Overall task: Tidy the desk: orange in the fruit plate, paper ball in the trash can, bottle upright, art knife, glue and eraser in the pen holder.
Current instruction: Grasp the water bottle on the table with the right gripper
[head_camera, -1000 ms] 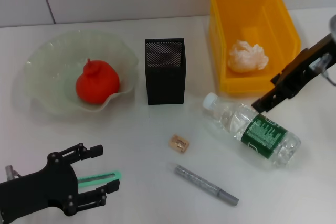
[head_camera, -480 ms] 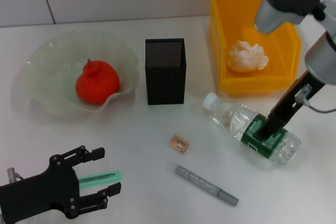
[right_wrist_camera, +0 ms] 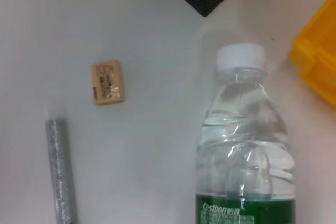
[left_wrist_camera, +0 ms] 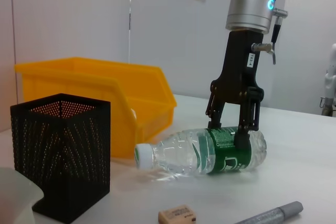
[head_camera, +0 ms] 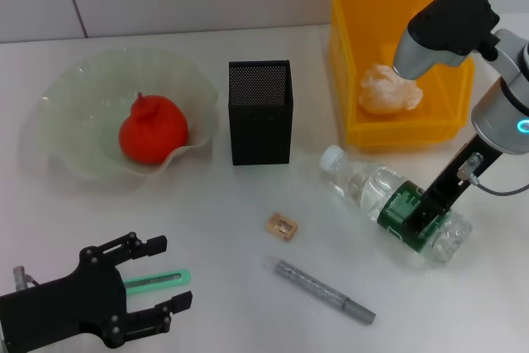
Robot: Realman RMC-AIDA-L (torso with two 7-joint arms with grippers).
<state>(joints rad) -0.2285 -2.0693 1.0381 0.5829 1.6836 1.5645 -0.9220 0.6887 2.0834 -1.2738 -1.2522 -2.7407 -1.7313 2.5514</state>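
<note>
Trash can [head_camera: 348,55]: holds paper ball [head_camera: 388,88]. Fruit plate [head_camera: 70,93]: holds orange [head_camera: 152,130]. Bottle [head_camera: 397,204]: lying on surface, right gripper [left_wrist_camera: 233,129] fingers straddling its label. Left gripper [head_camera: 157,283]: near edge, fingers apart.

I see clear plastic bottle [head_camera: 395,211] with green label lying sideways near table's right edge, red-orange fruit [head_camera: 153,130] in pale-green ruffled glass dish [head_camera: 78,101], white paper wad [head_camera: 390,88] in yellow bin [head_camera: 355,55], tan eraser [head_camera: 282,226] mid-table
</note>
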